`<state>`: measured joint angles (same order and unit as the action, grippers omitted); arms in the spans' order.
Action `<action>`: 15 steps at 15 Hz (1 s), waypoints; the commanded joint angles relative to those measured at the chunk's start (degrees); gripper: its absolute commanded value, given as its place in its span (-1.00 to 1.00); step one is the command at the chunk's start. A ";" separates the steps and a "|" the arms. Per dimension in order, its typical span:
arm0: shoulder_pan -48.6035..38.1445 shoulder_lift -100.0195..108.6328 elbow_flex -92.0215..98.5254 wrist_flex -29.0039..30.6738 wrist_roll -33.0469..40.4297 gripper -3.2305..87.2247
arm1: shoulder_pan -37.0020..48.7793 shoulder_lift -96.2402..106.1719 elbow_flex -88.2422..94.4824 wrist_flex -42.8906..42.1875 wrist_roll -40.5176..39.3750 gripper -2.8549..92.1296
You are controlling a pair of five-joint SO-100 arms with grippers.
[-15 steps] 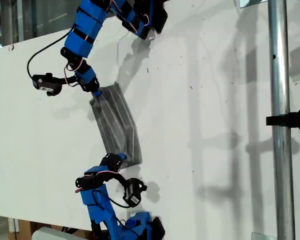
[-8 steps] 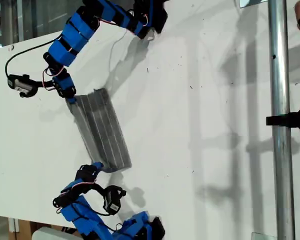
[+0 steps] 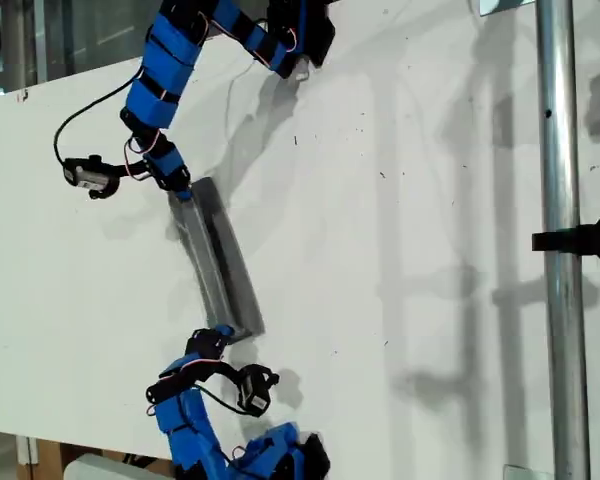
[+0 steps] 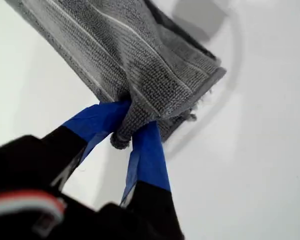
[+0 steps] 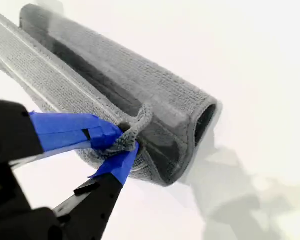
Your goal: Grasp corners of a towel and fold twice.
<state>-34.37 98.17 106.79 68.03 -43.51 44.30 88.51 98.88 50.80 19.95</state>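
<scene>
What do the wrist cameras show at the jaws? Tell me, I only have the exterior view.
Observer: My first gripper is shut on a bunched corner of the grey striped towel, with the cloth pinched between its blue-taped fingers.
Operator: Now the other one.
Observer: My second gripper is shut on a corner as well, and only a small tuft sits between its tips.
Operator: Report how the fold lies there.
Observer: In the second wrist view the towel's doubled end bulges open like a loop, so the layers are not flat together.
</scene>
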 commanded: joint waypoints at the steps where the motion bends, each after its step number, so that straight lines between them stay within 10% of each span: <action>1: 2.99 1.93 3.78 -4.48 -3.52 -0.94 | -0.09 0.97 1.49 -0.70 1.14 -0.95; 8: 4.39 -5.80 5.01 -8.09 -8.88 -0.82 | 1.23 -15.56 -4.13 -3.43 2.99 -0.94; 11: 0.44 -4.39 6.06 -5.54 -9.05 -0.78 | 1.32 -16.44 -8.00 -1.14 3.08 -0.36; 15: 0.88 12.57 13.80 -3.96 -10.63 -0.59 | 2.90 -7.65 -6.94 9.23 3.08 -0.17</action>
<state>-34.01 101.87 119.36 63.19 -53.79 45.79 74.09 93.60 57.04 22.50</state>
